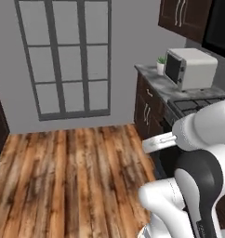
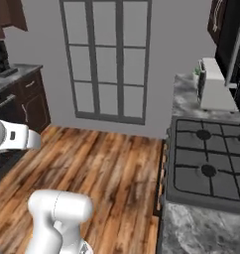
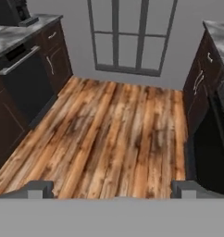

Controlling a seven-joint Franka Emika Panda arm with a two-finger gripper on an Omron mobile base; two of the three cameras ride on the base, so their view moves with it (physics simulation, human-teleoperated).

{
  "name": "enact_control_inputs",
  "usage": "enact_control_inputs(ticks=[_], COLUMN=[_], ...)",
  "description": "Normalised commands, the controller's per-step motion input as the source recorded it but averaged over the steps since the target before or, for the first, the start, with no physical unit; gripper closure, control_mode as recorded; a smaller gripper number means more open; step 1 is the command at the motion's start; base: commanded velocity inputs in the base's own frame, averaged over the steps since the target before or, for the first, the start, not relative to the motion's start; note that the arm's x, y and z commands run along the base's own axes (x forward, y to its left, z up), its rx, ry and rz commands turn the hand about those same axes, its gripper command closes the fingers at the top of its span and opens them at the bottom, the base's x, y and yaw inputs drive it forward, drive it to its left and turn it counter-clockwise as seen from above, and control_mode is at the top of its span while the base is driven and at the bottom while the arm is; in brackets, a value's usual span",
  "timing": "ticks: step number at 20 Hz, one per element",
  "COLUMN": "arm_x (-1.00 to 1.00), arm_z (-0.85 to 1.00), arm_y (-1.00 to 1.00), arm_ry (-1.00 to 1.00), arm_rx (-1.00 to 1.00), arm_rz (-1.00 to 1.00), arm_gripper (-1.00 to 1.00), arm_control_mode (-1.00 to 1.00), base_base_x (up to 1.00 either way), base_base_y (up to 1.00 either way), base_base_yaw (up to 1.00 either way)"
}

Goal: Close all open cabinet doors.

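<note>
Pincer (image 3: 112, 189) released, tips wide apart, nothing btwn them, pointing at wood floor (image 3: 114, 134). Cabinet doors (image 1: 181, 16) top right above counter (image 1: 163, 88) w/ white microwave (image 1: 189, 68), both look flush.

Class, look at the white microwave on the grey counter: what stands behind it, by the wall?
Behind the microwave a small green plant in a white pot stands on the counter. The microwave covers part of the pot, and whatever else is there.
</note>
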Motion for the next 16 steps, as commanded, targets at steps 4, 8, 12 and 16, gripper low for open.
enact_control_inputs(ticks=[4,8,12,16], arm_x=[0.00,0.00,0.00,0.00], arm_z=[0.00,0.00,0.00,0.00], arm_y=[0.00,0.00,0.00,0.00], arm_ry=[0.00,0.00,0.00,0.00], arm_rx=[0.00,0.00,0.00,0.00], arm_rz=[0.00,0.00,0.00,0.00], arm_gripper=[-1.00,-1.00,-1.00,-1.00], arm_control_mode=[1.00,1.00,1.00,1.00], base_base_x=[0.37,0.43,0.65,0.73], base_base_y=[0.00,0.00,-0.01,-0.01], base_base_yaw=[0.70,0.67,0.51,0.43])
